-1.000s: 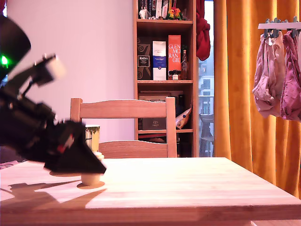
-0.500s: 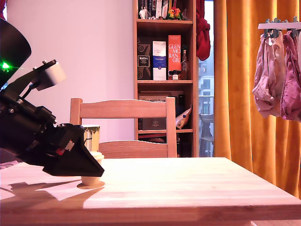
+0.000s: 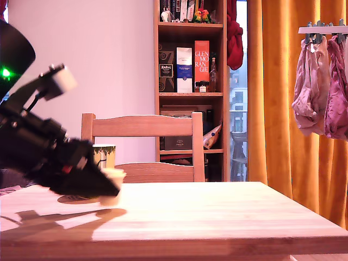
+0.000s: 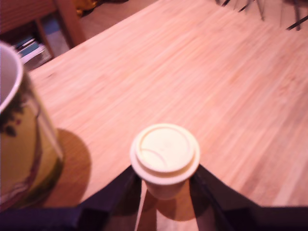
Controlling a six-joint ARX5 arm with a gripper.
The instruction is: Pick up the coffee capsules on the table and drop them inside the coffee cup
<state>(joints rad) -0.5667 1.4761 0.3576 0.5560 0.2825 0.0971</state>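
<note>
My gripper (image 3: 110,188) is shut on the cream coffee capsule (image 3: 113,175) and holds it upright a little above the table, at the exterior view's left. In the wrist view the cream capsule (image 4: 165,154) sits lid-up between the two black fingers (image 4: 118,190), with its shadow on the wood below. The yellow-green coffee cup (image 3: 106,155) stands just behind the gripper, partly hidden by it. Close beside the capsule, the cup (image 4: 24,144) shows its open rim and printed wall. The dark brown capsule is out of view.
The wooden table (image 3: 217,212) stretches to the exterior view's right. A wooden chair (image 3: 144,128) stands behind the table's far edge. Further back are a bookshelf (image 3: 187,81) and orange curtains (image 3: 277,92).
The capsule stood on the table with the fingers around it; now it hangs lifted off the wood, and the gripper has risen slightly with it.
</note>
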